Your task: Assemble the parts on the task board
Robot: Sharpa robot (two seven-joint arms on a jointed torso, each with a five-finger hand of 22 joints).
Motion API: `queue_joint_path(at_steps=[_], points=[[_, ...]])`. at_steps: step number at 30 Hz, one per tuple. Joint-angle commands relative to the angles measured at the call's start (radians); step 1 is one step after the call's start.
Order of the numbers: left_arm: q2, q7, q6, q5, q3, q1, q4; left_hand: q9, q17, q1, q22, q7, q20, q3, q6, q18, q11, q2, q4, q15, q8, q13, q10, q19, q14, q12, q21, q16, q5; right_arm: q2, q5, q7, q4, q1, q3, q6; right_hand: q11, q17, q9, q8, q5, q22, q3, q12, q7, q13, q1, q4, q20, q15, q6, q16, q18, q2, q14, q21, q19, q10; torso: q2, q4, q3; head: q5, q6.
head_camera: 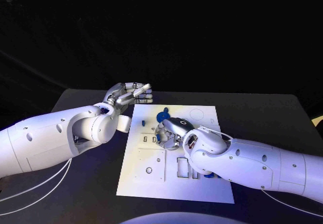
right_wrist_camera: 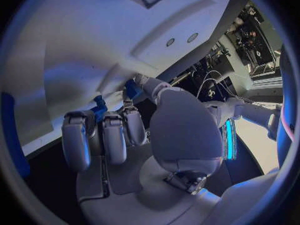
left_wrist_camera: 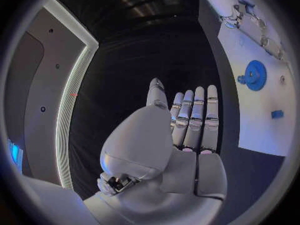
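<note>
Right hand (head_camera: pixel 173 133) low on the white board (head_camera: pixel 202 186), working a small blue piece (right_wrist_camera: pixel 99 107) at its fingertips.
L hand (head_camera: pixel 129 95) hovers off the board's far-left corner, fingers straight, side by side, holding nothing. R fingers curl at the piece; firm grip or just touching, can't tell. Blue gear (left_wrist_camera: pixel 255 75) lies near the board's far edge. Best keep the piece upright, line up w/ slot, press slow.

Dim overall, with black surroundings and a bluish tint. Brightest on the board (head_camera: pixel 176 154) and the white arms, lit from above. Soft shadows beneath the right hand (head_camera: pixel 173 133). Strong fisheye bending and dark rims in both wrist views; blurred close-up fingers (right_wrist_camera: pixel 103 137).
</note>
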Motion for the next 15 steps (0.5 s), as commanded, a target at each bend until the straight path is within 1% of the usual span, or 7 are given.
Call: queue_joint_path(at_steps=[1,6,8,9,10,12,15], points=[[0.001,0.006,0.017,0.002,0.001,0.001,0.001,0.001,0.001,0.003,-0.001,0.019,0.007,-0.003,-0.009,0.008,-0.004,0.009,0.0,-0.003,-0.004,0.001,-0.006,0.003,-0.007,-0.004,-0.003,-0.003,-0.004,-0.001,-0.007,-0.008,-0.004,-0.004,-0.004,0.018,-0.001,0.263,-0.001,-0.006,-0.006,0.226,-0.007,-0.003,0.0,0.07,0.0,-0.001,0.005,0.007,-0.011,0.004,-0.003,-0.009,0.103,-0.006,0.058,-0.005,0.0,0.0002,-0.0002,0.001,-0.001],[0.001,0.006,0.017,0.002,0.001,0.001,0.001,0.001,0.001,0.003,-0.001,0.019,0.007,-0.003,-0.009,0.008,-0.004,0.009,0.0,-0.003,-0.004,0.001,-0.006,0.003,-0.007,-0.004,-0.003,-0.003,-0.004,-0.003,-0.003,0.009,-0.002,-0.004,-0.004,-0.015,0.014,0.263,-0.024,-0.045,-0.044,0.225,-0.064,-0.007,0.018,0.065,-0.003,0.021,0.016,0.02,-0.089,0.004,-0.002,-0.014,0.103,-0.009,0.056,-0.013,0.0,-0.0005,-0.0003,0.002,0.0],[0.001,0.005,0.019,0.001,0.001,0.001,-0.001,0.002,0.002,0.003,-0.001,0.019,0.007,-0.005,-0.009,0.008,-0.004,0.01,-0.001,-0.003,-0.004,0.001,-0.006,0.003,-0.007,-0.004,-0.004,-0.004,-0.004,-0.006,0.003,0.023,0.002,-0.004,-0.004,-0.04,0.039,0.263,-0.061,-0.082,-0.065,0.228,-0.279,-0.002,0.045,0.067,0.074,0.106,0.036,0.043,-0.183,0.004,-0.003,0.004,0.103,-0.007,0.059,-0.013,0.0,-0.0002,0.0,0.003,0.001],[0.001,0.003,0.021,-0.002,0.001,0.001,-0.003,0.004,0.003,0.004,-0.002,0.015,0.007,-0.006,-0.006,0.009,-0.009,0.012,-0.002,-0.004,-0.002,0.001,-0.005,0.003,-0.008,-0.003,-0.004,-0.005,-0.004,-0.008,0.006,0.031,0.004,-0.004,-0.004,-0.054,0.045,0.263,-0.071,-0.086,-0.065,0.229,-0.327,0.0,0.052,0.066,0.125,0.174,0.047,0.044,-0.203,0.004,-0.004,0.003,0.103,-0.006,0.06,-0.013,-0.001,0.0004,0.0001,0.003,0.002],[0.001,0.0,0.023,-0.005,0.001,0.001,-0.004,0.005,0.004,0.005,-0.002,0.01,0.006,-0.007,-0.004,0.009,-0.014,0.013,-0.003,-0.005,-0.001,0.001,-0.005,0.003,-0.008,-0.003,-0.005,-0.006,-0.004,-0.011,0.012,0.041,0.007,-0.004,-0.004,-0.07,0.047,0.263,-0.086,-0.095,-0.069,0.231,-0.348,0.002,0.05,0.067,0.142,0.222,0.045,0.049,-0.238,0.004,-0.004,-0.017,0.103,-0.002,0.062,-0.011,-0.001,0.0006,0.0002,0.003,0.002],[0.001,-0.008,0.025,-0.017,0.001,0.001,-0.008,0.009,0.009,0.004,-0.003,-0.009,0.006,-0.015,-0.001,0.01,-0.032,0.018,-0.004,-0.006,0.0,-0.001,-0.011,0.008,-0.003,-0.005,-0.004,-0.007,-0.004,-0.02,0.025,0.063,0.017,-0.003,-0.003,-0.104,0.046,0.263,-0.088,-0.095,-0.069,0.232,-0.355,0.003,0.051,0.068,0.145,0.222,0.045,0.049,-0.243,0.004,-0.005,-0.022,0.103,0.0,0.063,-0.011,-0.002,0.0006,0.0003,0.003,0.003],[0.002,-0.023,0.027,-0.042,0.001,0.001,-0.015,0.013,0.021,-0.002,-0.002,-0.015,0.001,-0.029,0.005,0.012,-0.039,0.023,-0.004,-0.014,0.001,-0.001,-0.009,0.024,0.021,-0.004,0.002,0.002,-0.004,-0.039,0.052,0.102,0.04,0.001,-0.002,-0.145,0.047,0.263,-0.087,-0.092,-0.069,0.231,-0.363,0.001,0.053,0.065,0.141,0.223,0.046,0.05,-0.238,0.004,-0.004,-0.023,0.103,-0.002,0.062,-0.013,-0.004,-0.0004,0.0004,0.003,0.003]])
